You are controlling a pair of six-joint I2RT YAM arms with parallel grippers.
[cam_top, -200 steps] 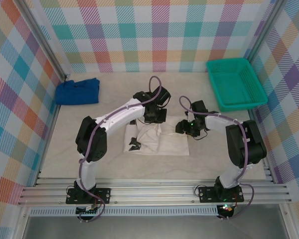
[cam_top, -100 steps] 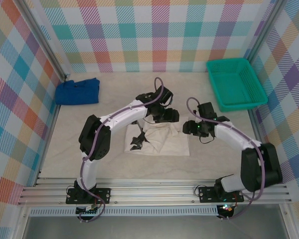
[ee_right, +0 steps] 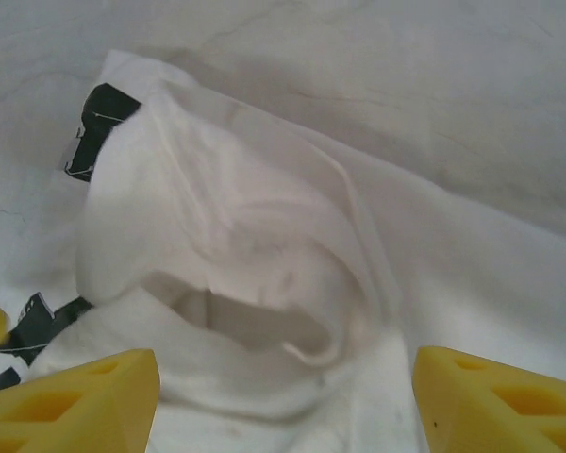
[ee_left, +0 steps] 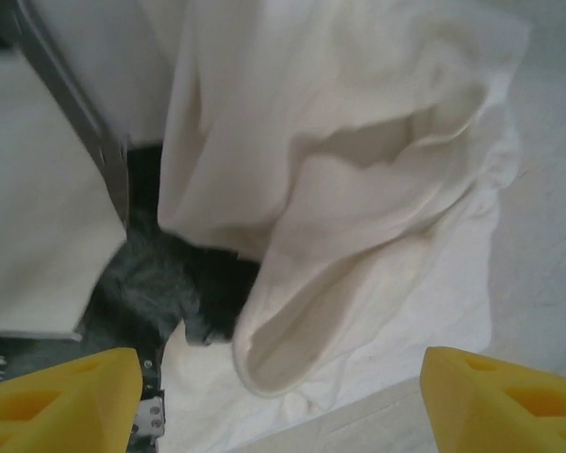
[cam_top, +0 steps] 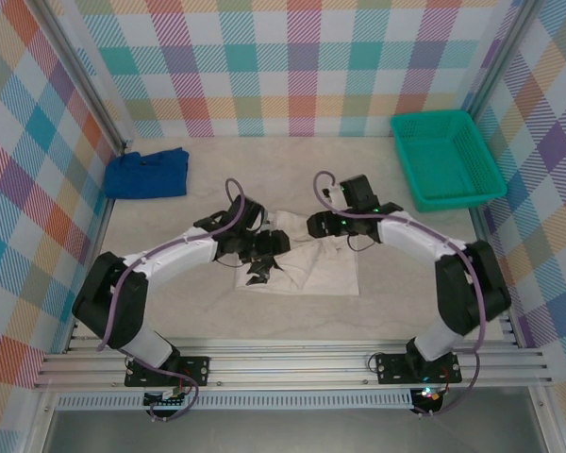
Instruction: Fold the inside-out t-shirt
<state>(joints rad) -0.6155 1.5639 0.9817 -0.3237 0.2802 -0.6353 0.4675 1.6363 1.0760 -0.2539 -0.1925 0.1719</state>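
The white inside-out t-shirt [cam_top: 307, 267] lies folded into a rough rectangle at the middle of the table, with a black printed patch [cam_top: 259, 274] at its left edge. My left gripper [cam_top: 267, 244] hovers over the shirt's upper left corner. In the left wrist view its jaws [ee_left: 283, 401] stand wide open above a curled fold of shirt cloth [ee_left: 358, 217], gripping nothing. My right gripper [cam_top: 321, 225] is at the shirt's far edge. It is open too [ee_right: 283, 401], with a puffed-up fold of the shirt [ee_right: 255, 274] below and between its yellow fingertips [ee_right: 75, 401].
A blue cloth garment [cam_top: 147, 173] lies crumpled at the back left by the wall. A green plastic basket [cam_top: 445, 159] stands at the back right. Checked walls close in three sides of the table.
The left gripper has opened and let go of the shirt, and its arm has swung down to the left. The right gripper has moved left along the shirt's far edge and opened wider.
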